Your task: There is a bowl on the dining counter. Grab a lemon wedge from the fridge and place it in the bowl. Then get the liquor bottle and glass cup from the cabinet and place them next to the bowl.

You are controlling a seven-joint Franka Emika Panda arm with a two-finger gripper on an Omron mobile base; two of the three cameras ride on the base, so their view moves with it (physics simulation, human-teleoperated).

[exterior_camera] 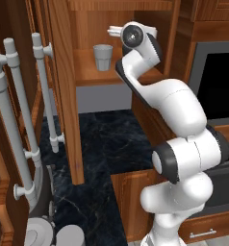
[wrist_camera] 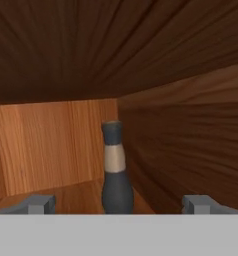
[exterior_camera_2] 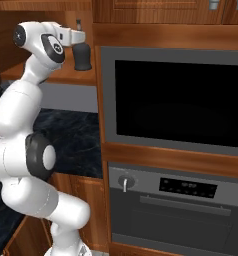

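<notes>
The arm reaches up into the open cabinet (exterior_camera: pixel 63 96), with the hand at shelf level. The claw (wrist_camera: pixel 118 204) is spread wide, holding nothing; its two fingertips (wrist_camera: pixel 38 204) stand well apart, one on each side of the liquor bottle (wrist_camera: pixel 115 170). The liquor bottle stands upright on the cabinet shelf (exterior_camera: pixel 90 72), near the cabinet's right inner wall and ahead of the claw, not touched by either fingertip. In the right base view the bottle sits just beyond the hand, near the oven-side end of the shelf. The glass cup (exterior_camera: pixel 103 57) stands upright on the same shelf, to the left of the hand. Below the cabinet lies the black marble bench (exterior_camera: pixel 107 139).
</notes>
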